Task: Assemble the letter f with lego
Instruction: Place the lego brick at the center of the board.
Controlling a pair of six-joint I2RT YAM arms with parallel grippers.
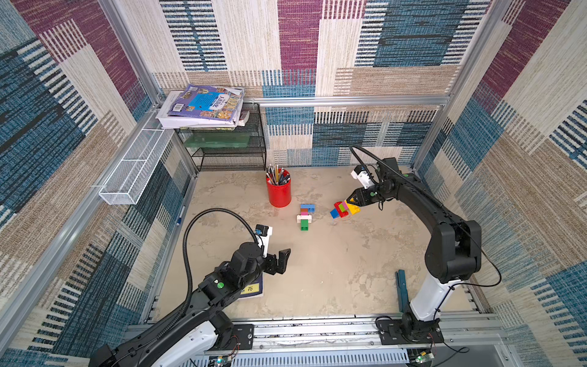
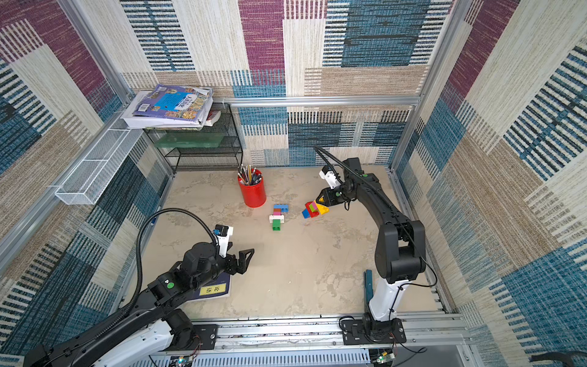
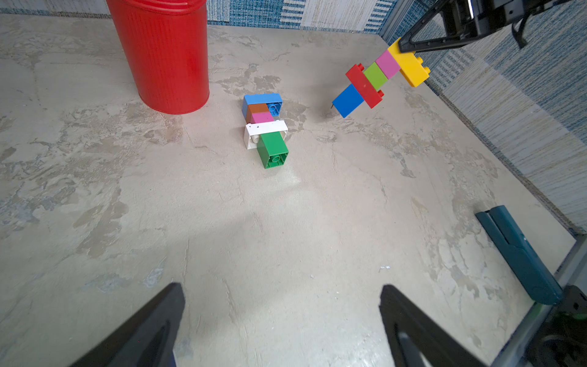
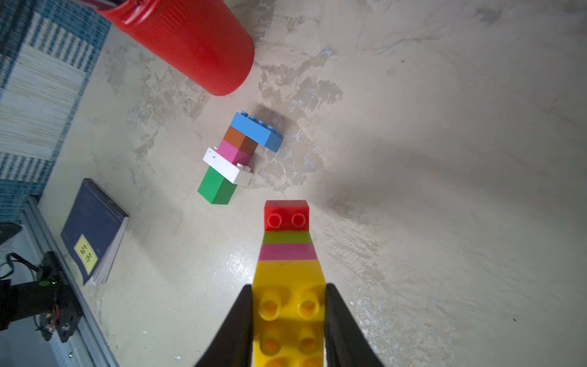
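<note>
One lego stack [image 1: 305,216] [image 2: 278,217] lies flat mid-table: blue, brown, pink, white and green bricks joined in a row [image 3: 265,127] [image 4: 238,152]. A second lego stack [image 1: 344,209] [image 2: 314,208] runs yellow, pink, lime, red, blue [image 3: 381,76] [image 4: 287,251]. My right gripper [image 1: 349,200] [image 2: 319,200] [image 4: 289,286] is shut on its yellow end brick and holds it tilted. Its blue end points down well above the table, to the right of the lying stack. My left gripper [image 1: 284,257] [image 2: 247,257] [image 3: 281,292] is open and empty, nearer the front left.
A red pen cup [image 1: 279,192] [image 3: 158,54] stands behind the lying stack. A navy book [image 2: 216,287] [image 4: 92,232] lies under my left arm. A teal tool [image 1: 401,287] [image 3: 521,254] lies beside my right arm's base. A black mesh shelf [image 1: 228,149] with books stands back left.
</note>
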